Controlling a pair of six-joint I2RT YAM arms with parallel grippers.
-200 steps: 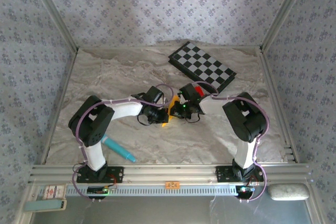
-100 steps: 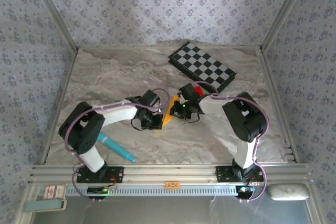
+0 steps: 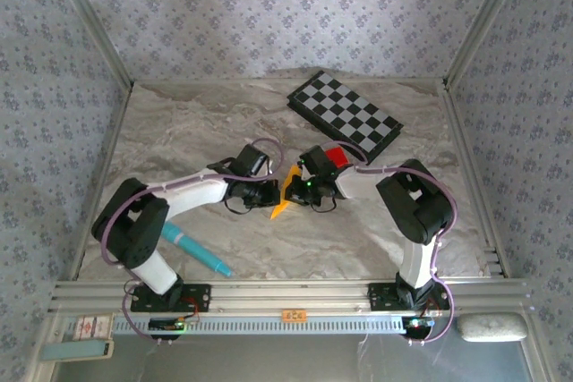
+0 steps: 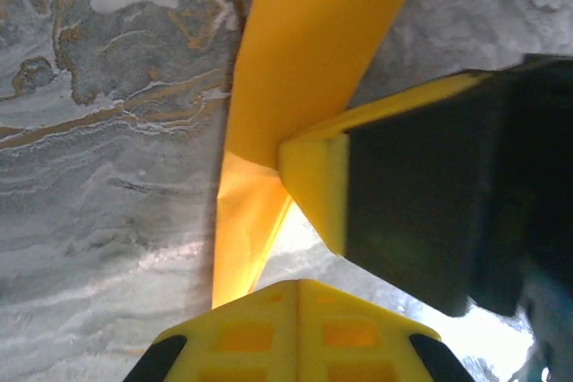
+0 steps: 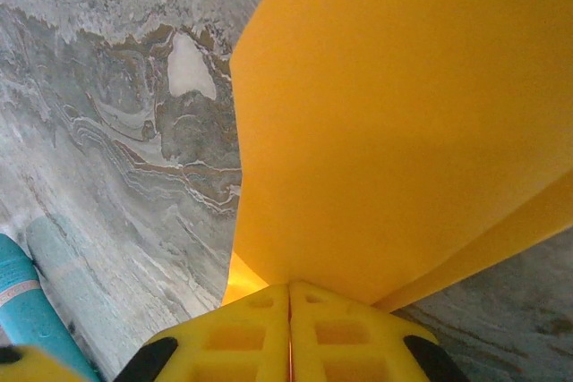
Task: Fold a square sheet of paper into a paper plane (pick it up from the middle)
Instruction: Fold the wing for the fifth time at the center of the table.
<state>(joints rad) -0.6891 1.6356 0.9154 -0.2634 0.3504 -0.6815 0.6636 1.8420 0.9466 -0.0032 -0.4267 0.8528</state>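
**— Where's the paper?**
— Mid-worktop (image 3: 179,131). The paper (image 3: 285,196) stands on edge between my two hands, part folded, its lower tip down near the surface.

**— Start on the left. What's that hand doing?**
— My left hand (image 4: 299,297) is pinched right down, jaws meeting. The paper's lower edge runs in just beside its tips. Whether a corner is nipped there, I can't tell.

**— And the right?**
— My right hand (image 5: 288,292) is closed on the paper, and the sheet fans straight out from between its fingers.

**— What could go wrong from here?**
— If the left has no real hold, a pull or press from it would slide off and the crease would land crooked. In the middle, the paper is thin and my hands are very close together. If they draw apart or twist against each other, I think it tears or buckles. On the right, one narrow pinch carries the whole sheet, so a quick swing could let it pivot or slip out. The red block (image 3: 337,157) sits close behind that hand, and a backward sweep might knock it.
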